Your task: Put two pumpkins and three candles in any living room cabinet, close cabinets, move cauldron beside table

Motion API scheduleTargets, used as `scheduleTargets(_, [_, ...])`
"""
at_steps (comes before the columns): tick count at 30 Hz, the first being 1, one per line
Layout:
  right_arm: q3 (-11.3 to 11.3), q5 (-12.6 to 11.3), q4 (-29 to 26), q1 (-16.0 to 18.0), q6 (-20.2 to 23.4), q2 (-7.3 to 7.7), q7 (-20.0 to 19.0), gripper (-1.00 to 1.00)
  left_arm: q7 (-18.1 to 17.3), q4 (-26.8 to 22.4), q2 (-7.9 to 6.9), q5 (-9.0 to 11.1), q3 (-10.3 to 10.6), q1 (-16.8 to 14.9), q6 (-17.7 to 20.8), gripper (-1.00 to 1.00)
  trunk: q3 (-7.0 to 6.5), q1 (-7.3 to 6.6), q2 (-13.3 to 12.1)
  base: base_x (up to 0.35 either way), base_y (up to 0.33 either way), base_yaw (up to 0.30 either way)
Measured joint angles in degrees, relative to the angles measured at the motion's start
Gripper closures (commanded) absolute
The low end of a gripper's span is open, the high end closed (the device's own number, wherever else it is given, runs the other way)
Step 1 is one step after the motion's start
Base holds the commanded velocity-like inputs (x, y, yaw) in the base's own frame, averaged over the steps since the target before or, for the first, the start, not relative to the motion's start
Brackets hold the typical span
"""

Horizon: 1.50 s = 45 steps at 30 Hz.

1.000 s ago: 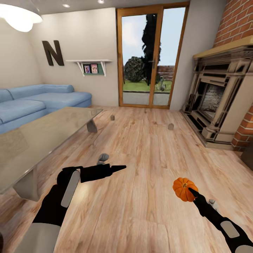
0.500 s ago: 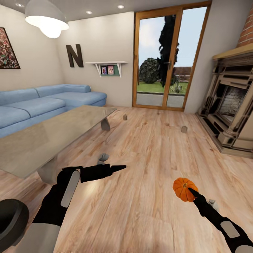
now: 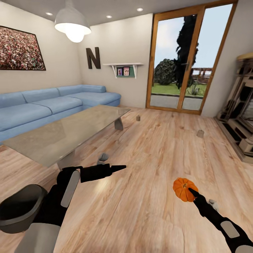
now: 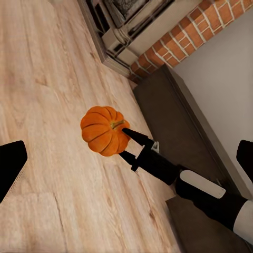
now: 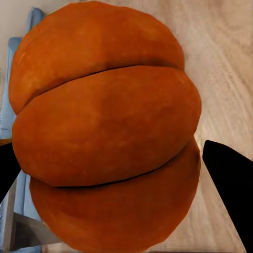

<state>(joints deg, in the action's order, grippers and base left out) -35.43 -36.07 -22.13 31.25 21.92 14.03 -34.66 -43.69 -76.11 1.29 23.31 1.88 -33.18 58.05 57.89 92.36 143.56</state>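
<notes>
An orange ribbed pumpkin [image 3: 182, 189] hangs above the wood floor with my right gripper [image 3: 190, 192] shut on it. Up close, the pumpkin [image 5: 105, 132] sits between the dark fingers [image 5: 230, 182]. The left wrist view catches the same pumpkin [image 4: 103, 130] from the side. My left gripper [image 3: 120, 167] is held out over the floor, open and holding nothing, its fingers [image 4: 10, 168] wide apart. Two small candles [image 3: 138, 118] [image 3: 200, 133] stand on the floor farther off. A black rounded cauldron [image 3: 19, 207] sits at the lower left. The dark brown cabinet [image 4: 176, 118] stands beside the brick fireplace.
A long glass-topped table [image 3: 70, 131] stands left of centre, with a blue sofa [image 3: 45, 105] behind it. Glass doors [image 3: 186, 66] lie straight ahead and the fireplace [image 3: 242, 119] is on the right. Open wood floor stretches between them.
The camera has swung left, so the room has shifted right in the picture and the cauldron has come into sight. Both arms hold the same pose, pumpkin still gripped.
</notes>
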Motion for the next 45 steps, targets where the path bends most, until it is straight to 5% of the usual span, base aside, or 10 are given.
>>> scheduleTargets(45, [0.02,0.09,0.01,0.00,-0.03,0.04,0.01,1.00,-0.10,0.06,-0.09,0.26,-0.41,0.00,0.43,-1.00,-1.61,0.00,0.00,-0.036,0.000,0.261])
